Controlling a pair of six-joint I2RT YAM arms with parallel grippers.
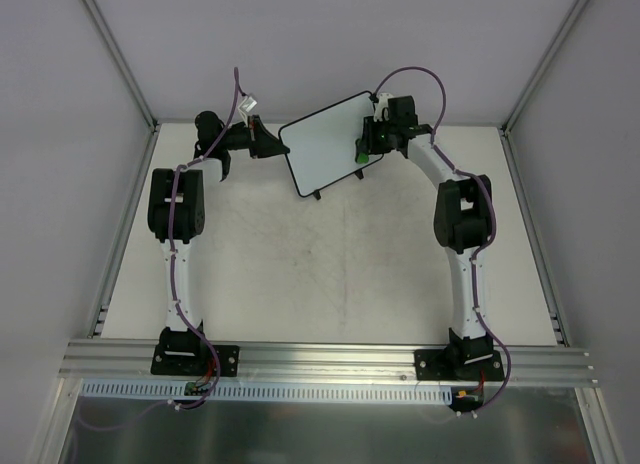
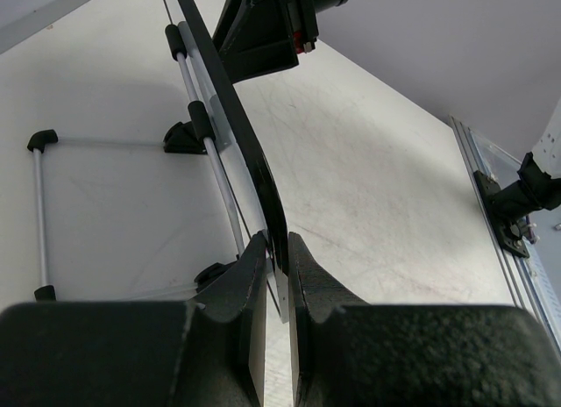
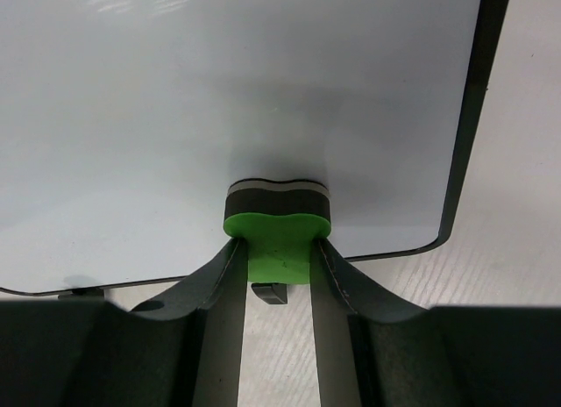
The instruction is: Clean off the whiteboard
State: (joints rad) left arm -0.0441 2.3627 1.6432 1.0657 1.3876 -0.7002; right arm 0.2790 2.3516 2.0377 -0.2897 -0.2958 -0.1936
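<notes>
Your left gripper [image 2: 278,249] is clamped on the whiteboard [image 1: 325,142]. In the left wrist view the thin black frame runs edge-on between both fingers [image 2: 248,280], and each one touches it. From the top view the grip is on the board's left short edge.

The board sits at the far side of the table [image 1: 330,274], between the two arms, rotated so its long edges run diagonally. Its two small black feet [image 1: 316,195] are on the near long edge. You can't tell from these views whether they touch the table.

Your right gripper [image 3: 276,258] is pinching the green eraser [image 3: 278,227], with a finger pressed against each side of the green block. The eraser's dark felt layer is flat against the white face, near the board's lower edge and towards its right-hand corner. One foot shows just below the eraser in the right wrist view.

The board face reads plain white in the right wrist and top views.
</notes>
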